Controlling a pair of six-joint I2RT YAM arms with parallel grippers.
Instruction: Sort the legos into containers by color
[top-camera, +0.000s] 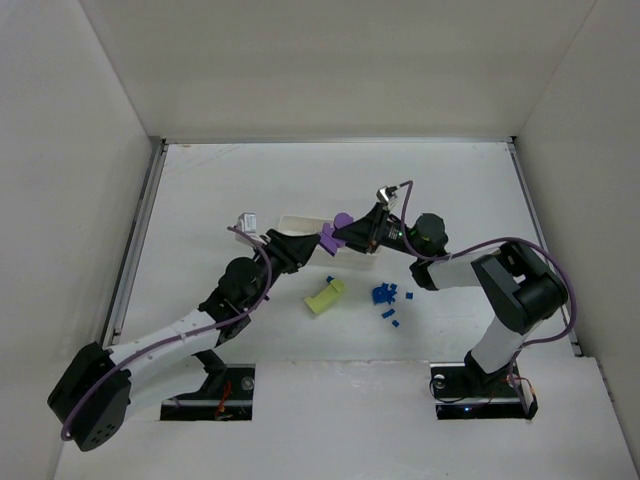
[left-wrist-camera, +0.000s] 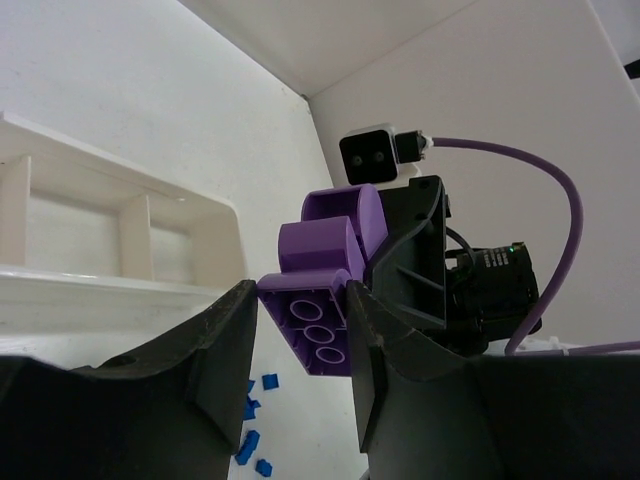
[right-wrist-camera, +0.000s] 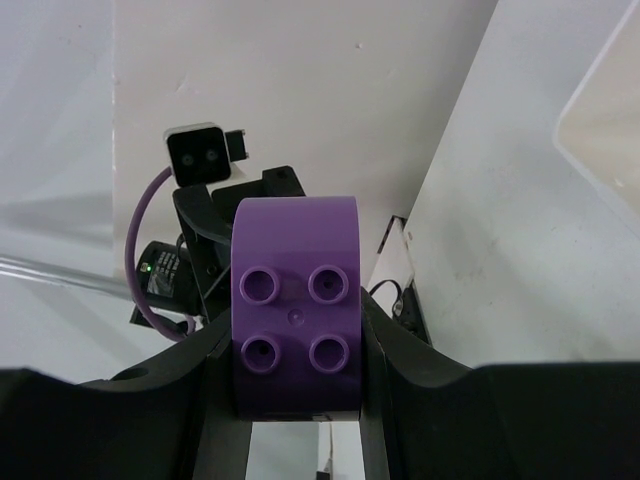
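Nearest the arm bases, one yellow-green lego is lying loose on the table, just on the near side of the two grippers. Blue legos are sitting in a scatter to its right, on the near side of the right gripper and apart from it. Blue count: at least six, too small to fix exactly.

Farther in, the left gripper and the right gripper are hanging tip to tip above the table, both pinching the purple lego. Each wrist view is showing it clamped between that gripper's fingers. Purple: a flat block part and a rounded part; one piece or two, cannot tell.

Beyond, the white tray is lying just behind the left gripper, largely covered. Two dividers are showing; its contents cannot be made out.
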